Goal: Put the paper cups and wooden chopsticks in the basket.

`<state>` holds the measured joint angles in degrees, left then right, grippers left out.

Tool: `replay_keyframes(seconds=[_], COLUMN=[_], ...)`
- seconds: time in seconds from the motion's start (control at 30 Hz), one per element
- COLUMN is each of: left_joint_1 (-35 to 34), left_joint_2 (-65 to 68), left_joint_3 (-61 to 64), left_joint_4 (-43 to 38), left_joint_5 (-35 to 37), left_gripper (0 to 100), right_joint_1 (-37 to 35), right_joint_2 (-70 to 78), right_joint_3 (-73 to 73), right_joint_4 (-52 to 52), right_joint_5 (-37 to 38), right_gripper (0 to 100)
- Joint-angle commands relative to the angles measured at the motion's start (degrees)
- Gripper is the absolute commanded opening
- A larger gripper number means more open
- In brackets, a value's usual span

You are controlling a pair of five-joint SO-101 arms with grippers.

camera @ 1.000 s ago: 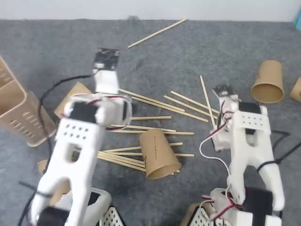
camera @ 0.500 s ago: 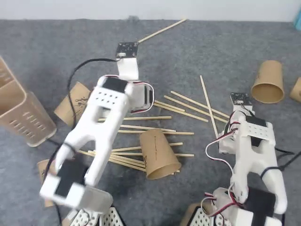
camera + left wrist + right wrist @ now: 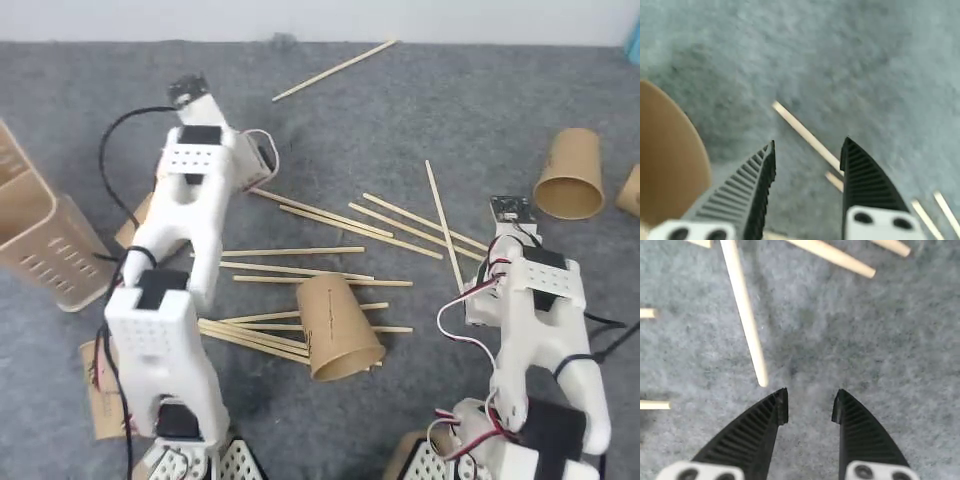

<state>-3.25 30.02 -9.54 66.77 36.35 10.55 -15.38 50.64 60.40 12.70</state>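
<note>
Grey fuzzy table (image 3: 480,100), pale wooden chopsticks (image 3: 300,270) strewn across its middle, both sets of jaws apart and holding nothing.
The tan slotted basket (image 3: 40,235) stands at nine o'clock. A brown paper cup (image 3: 335,325) lies tipped on the chopsticks just toward six from centre, a second brown cup (image 3: 572,175) at three o'clock, and a lone stick (image 3: 335,68) at twelve. The left gripper (image 3: 807,145) hangs over one thin chopstick (image 3: 805,132), with a brown cup wall (image 3: 665,165) beside one jaw. The right gripper (image 3: 810,392) hovers over bare table, near a chopstick end (image 3: 752,350).
</note>
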Motion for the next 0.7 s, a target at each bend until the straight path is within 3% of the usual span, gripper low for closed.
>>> replay_keyframes(seconds=[0.0,0.2,0.37,0.5,0.67], left_joint_1=[-3.1,-2.7,-2.5,-2.1,-0.5], left_joint_2=[4.1,13.3,18.5,21.1,22.9], left_joint_3=[-7.3,-14.8,-21.2,-25.9,-29.6], left_joint_4=[0.4,0.8,1.1,4.6,9.5], left_joint_5=[1.0,1.0,0.8,0.7,0.5], left_gripper=[20,19,8,1,1], right_joint_1=[-0.9,-0.8,-0.8,-0.7,-0.5], right_joint_2=[-2.9,-2.9,-2.9,-2.9,-2.9], right_joint_3=[-0.2,-0.2,-0.2,-0.2,-0.2], right_joint_4=[-0.7,-0.7,-0.6,-0.6,-0.7], right_joint_5=[0.0,1.5,1.8,1.8,1.8], right_gripper=[16.5,16.5,16.5,16.5,16.5])
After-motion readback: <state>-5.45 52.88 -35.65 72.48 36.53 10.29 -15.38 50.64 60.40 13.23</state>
